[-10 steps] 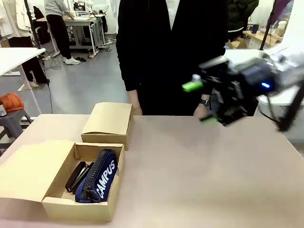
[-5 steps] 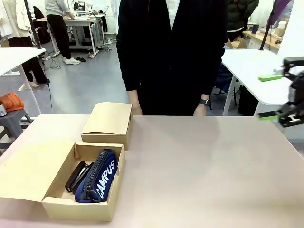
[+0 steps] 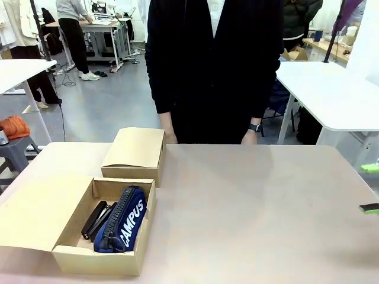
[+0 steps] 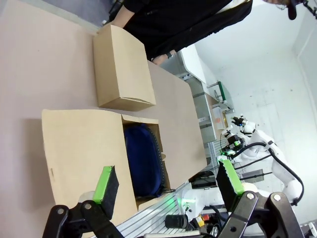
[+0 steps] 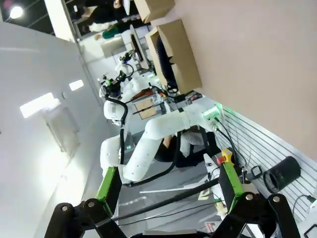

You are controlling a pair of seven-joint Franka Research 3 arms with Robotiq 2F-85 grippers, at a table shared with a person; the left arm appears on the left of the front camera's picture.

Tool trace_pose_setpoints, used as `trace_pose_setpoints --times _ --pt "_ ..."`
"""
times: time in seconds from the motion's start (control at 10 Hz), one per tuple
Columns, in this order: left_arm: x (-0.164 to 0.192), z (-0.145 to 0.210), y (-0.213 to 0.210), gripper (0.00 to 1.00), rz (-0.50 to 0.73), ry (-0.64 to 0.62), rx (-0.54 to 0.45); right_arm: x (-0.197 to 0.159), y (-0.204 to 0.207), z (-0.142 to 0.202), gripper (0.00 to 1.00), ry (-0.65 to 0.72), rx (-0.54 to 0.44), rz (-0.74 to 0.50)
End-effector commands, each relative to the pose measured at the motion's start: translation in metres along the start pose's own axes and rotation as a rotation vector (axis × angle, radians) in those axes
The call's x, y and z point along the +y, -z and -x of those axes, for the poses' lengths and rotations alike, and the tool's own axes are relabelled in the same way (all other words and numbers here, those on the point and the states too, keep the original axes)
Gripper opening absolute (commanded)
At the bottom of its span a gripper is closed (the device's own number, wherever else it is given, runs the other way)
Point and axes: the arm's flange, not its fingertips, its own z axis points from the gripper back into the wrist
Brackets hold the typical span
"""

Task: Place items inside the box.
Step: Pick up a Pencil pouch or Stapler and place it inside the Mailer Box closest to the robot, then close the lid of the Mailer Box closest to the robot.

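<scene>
Looking across the table (image 3: 249,201) in the front view, an open cardboard box (image 3: 74,256) is seen at the near left, its flap folded out to the left. Inside it a navy pencil case (image 3: 126,220) printed "CAMPUS" lies against the right wall, with a black stapler (image 3: 95,219) beside it on the left. A second, closed box (image 3: 135,152) stands just beyond, touching or nearly touching the open one. A person (image 3: 213,65) in black stands at the far edge, hands down by the table rim. At the right edge of the picture the green pads of the right gripper (image 3: 370,187) are seen, parted, with nothing between them.

In the left wrist view, the left gripper (image 4: 168,186) is held wide open and empty above the open box, whose flap and navy case lie beyond the pads.

In the right wrist view, the right gripper (image 5: 168,186) is likewise spread fully and holds nothing; the two boxes are seen well apart from it across the bare table.

No loose item is seen on the table. A risk is judged: whether anything is left to pack cannot be told, and a further bulky case could catch on the box wall, the free room being narrow.
</scene>
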Motion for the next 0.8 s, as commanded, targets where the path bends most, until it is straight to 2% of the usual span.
trace_pose_setpoints --times 0.0,0.7 --pt "-0.0012 -0.0001 -0.0001 1.0 0.018 0.016 -0.01 0.0407 0.0055 0.013 1.0 -0.035 -0.012 -0.02" --pt "-0.0012 -0.0001 -0.0001 1.0 0.018 0.016 -0.01 0.0407 0.0055 0.013 1.0 -0.035 -0.012 -0.02"
